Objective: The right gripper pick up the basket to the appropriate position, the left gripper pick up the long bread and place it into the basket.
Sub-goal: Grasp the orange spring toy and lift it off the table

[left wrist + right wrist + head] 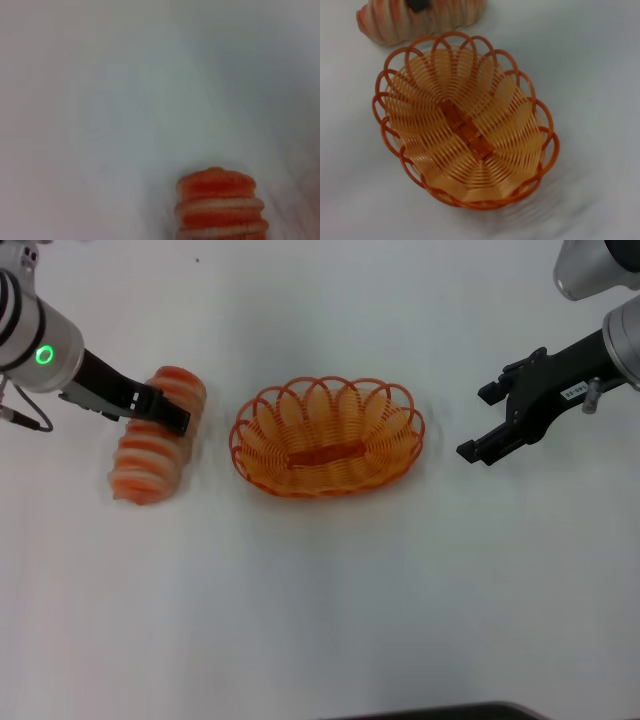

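A dark object (430, 712) is cut off by the near edge of the head view, too little showing to name it. Beyond it lies a wide bare stretch of the white counter (320, 620).

Farther on, the basket (327, 438) sits upright near the middle of the counter, with nothing inside it; its looped rim and the solid strip across its base show plainly. In the right wrist view the basket (465, 122) fills most of the picture, with one long side of the bread visible just past its rim.

To the robot's left of the basket, close by but not touching it, the long bread (157, 435) lies on the counter, angled, its far end nearer the basket. The left pincer (165, 412) is down across the loaf's upper half. Its fingers are dark against the ridges and partly merged with the loaf, so I cannot tell whether they pinch it or only rest over it. The left wrist view shows only one rounded end of the long bread (220, 210), cut off at the picture's edge, and no fingers.

To the robot's right, well apart from the basket, the right pincer (485, 422) hovers with its fingers spread, holding nothing.
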